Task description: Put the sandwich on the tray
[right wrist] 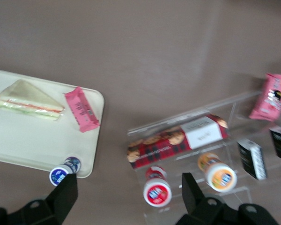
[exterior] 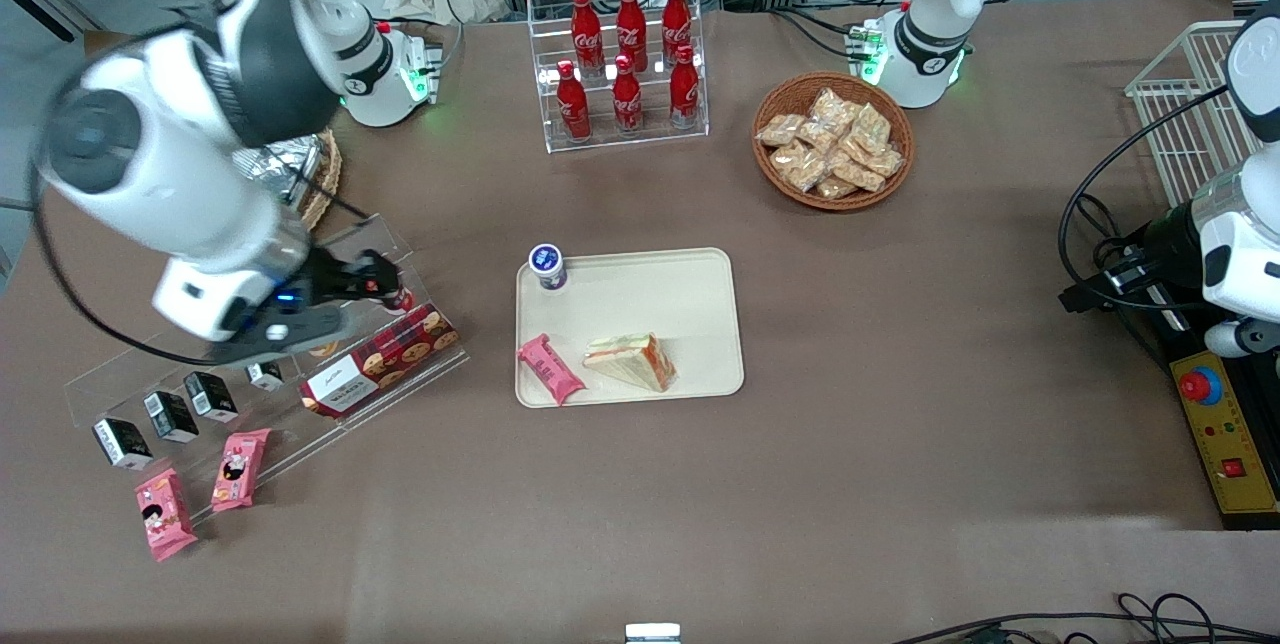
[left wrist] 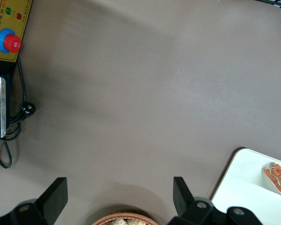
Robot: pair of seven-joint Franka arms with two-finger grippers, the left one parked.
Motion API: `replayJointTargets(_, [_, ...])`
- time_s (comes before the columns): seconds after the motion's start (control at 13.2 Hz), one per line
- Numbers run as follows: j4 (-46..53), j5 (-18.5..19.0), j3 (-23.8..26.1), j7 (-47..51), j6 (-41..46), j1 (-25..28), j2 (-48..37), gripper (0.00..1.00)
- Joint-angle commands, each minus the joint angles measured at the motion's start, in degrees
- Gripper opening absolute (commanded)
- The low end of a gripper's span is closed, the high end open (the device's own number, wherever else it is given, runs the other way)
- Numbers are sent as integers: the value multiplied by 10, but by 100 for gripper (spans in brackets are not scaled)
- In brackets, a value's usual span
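Note:
The sandwich [exterior: 632, 361], a triangular wedge in clear wrap with orange-red and green filling, lies flat on the beige tray [exterior: 660, 299], on the part nearest the front camera. It also shows in the right wrist view [right wrist: 30, 101] on the tray [right wrist: 18, 140], and in the left wrist view [left wrist: 277, 177]. My gripper [exterior: 372, 286] is open and empty. It hangs above the clear acrylic shelf, well away from the tray, toward the working arm's end of the table. In the right wrist view the gripper [right wrist: 128, 194] stands over the table and a red-lidded cup [right wrist: 157, 192].
A pink snack packet [exterior: 550, 369] and a blue-lidded cup [exterior: 547, 266] share the tray. The acrylic shelf [exterior: 250, 364] holds a plaid cookie box [exterior: 380, 359], cups and small black boxes. Two pink packets [exterior: 165, 514] lie on its edge. A cola bottle rack [exterior: 625, 64] and a snack basket [exterior: 832, 139] stand farther back.

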State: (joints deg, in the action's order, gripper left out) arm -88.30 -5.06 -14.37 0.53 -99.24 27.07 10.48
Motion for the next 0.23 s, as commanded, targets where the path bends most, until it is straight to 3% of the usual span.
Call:
replayJointTargets(0.0, [-11, -13, -24, -23, 37, -21, -37, 99])
replayJointTargets(0.15, [-11, -14, -71, -99, 48, -26, -49, 99])
